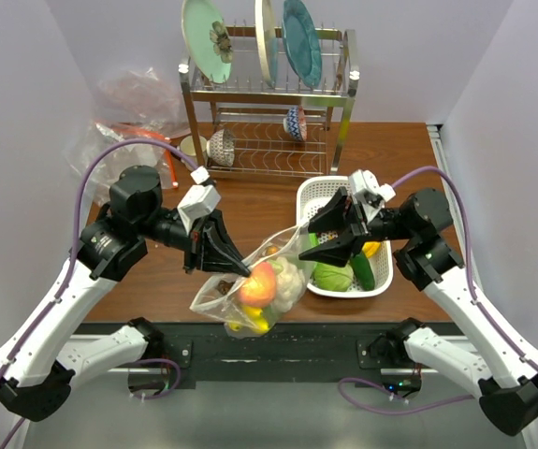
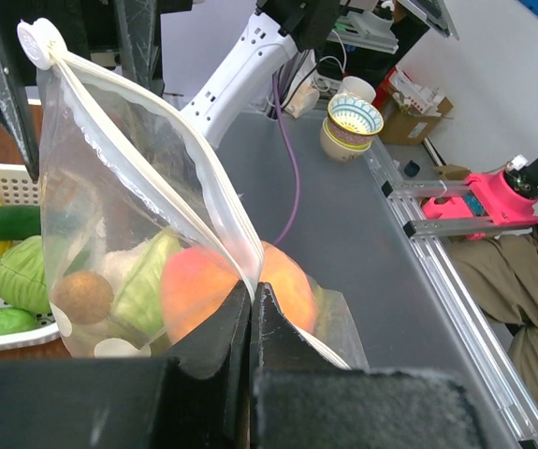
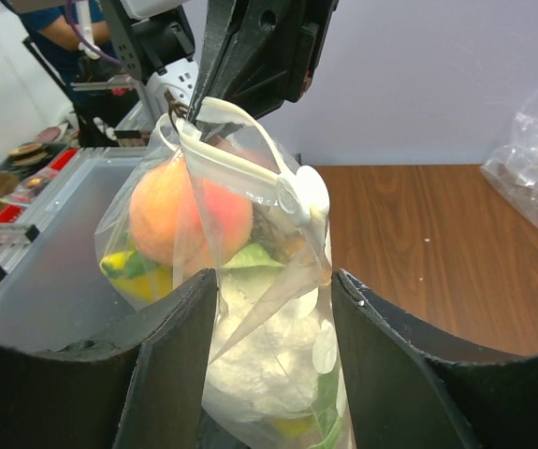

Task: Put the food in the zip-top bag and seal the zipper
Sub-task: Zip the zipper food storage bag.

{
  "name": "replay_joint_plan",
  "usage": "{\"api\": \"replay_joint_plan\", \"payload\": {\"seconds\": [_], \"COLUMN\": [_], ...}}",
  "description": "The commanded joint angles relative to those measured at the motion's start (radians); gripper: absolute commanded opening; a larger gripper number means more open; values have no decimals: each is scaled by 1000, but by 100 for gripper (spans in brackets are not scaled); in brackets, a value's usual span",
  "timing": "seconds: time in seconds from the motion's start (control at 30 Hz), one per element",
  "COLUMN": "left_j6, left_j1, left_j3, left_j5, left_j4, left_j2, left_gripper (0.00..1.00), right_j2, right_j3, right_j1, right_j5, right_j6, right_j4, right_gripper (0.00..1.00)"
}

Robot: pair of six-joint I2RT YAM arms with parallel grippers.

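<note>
Brown tabletop (image 1: 399,159); zip-top bag (image 1: 212,297) hangs mouth-up, zipper (image 2: 156,164) running left-right.

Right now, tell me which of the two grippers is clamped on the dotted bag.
The left gripper: its jaws are pinched shut on the zip-top bag at its mouth edge. The right gripper has its jaws apart, either side of the bag.
</note>
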Motion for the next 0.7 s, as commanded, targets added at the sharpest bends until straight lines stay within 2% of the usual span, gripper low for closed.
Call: {"api": "replay_joint_plan", "payload": {"seconds": [0.0,0.33,0.43,0.53,0.6,0.67], "left_j6": [-22,-26,-25,-7,32,55], "left_j1": [7,7,7,8,7,7], "left_j3": [16,-13,-22,-32,-29,-22], "left_j5": [47,54,51,24,-53,-178], "left_j4": [79,93,93,85,41,-17], "left_j2": [-4,14,23,26,36,58], "left_gripper": [0,0,0,0,0,0], "right_j2": [12,41,55,65,79,96], "right_j3": [37,64,69,77,93,104], "right_j1": [-4,-2,-2,-4,-4,-2], "right_j5": [-45,-7,4,36,82,166], "right_j6": [63,91,109,108,66,22], "right_j4": [91,109,119,96,0,-77], "right_gripper": [56,52,43,17,0,0]}}
